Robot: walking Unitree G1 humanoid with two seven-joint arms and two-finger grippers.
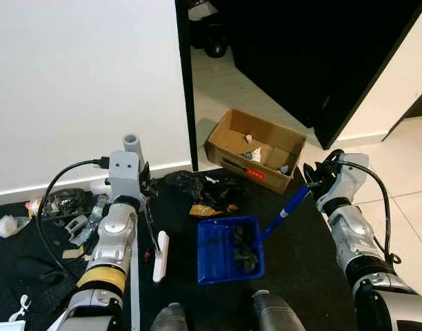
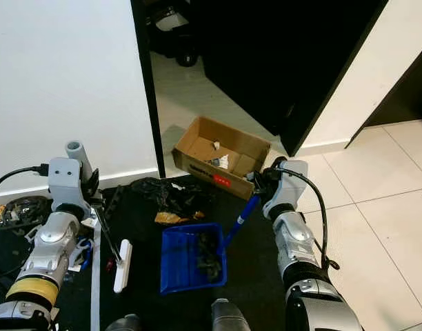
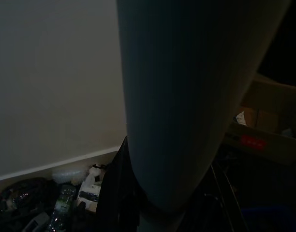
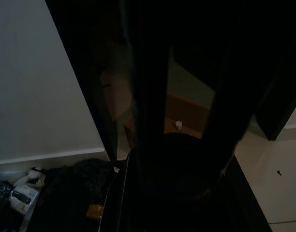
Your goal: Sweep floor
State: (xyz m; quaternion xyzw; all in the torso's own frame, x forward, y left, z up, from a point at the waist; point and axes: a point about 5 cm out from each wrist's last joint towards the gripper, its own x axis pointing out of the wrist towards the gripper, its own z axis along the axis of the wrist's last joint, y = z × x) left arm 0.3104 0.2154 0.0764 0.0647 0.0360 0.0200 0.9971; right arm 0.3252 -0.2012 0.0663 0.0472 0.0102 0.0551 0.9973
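While my right gripper [image 1: 312,181] is closed on the upper end of the blue handle [image 1: 285,209], the blue dustpan [image 1: 228,249] sits flat on the black mat [image 1: 300,255] before my feet, with dark rubbish already lying inside it. My left gripper [image 1: 143,185] is wrapped around the grey broom pole [image 1: 132,146], which stands nearly upright close to the white wall [image 1: 80,83]; the white broom head [image 1: 160,256] rests on the mat just beside the dustpan, on its left side. More dirt, a dark crumpled heap [image 1: 197,186] with a brownish scrap, lies between the dustpan and the cardboard box [image 1: 256,150]. I judge that the step is to bring this heap into the pan. To do it well, I think I should keep the pan's open edge pressed to the mat and turned toward the heap, so that nothing slides under it. I should then carry the broom head behind the heap and pull it with short, low strokes. Because the handle is long and thin, a firm hold by my right fingers matters, or the pan may tip and spill. On the left, bottles and cables lie close to my arm, so I should sweep without catching them.
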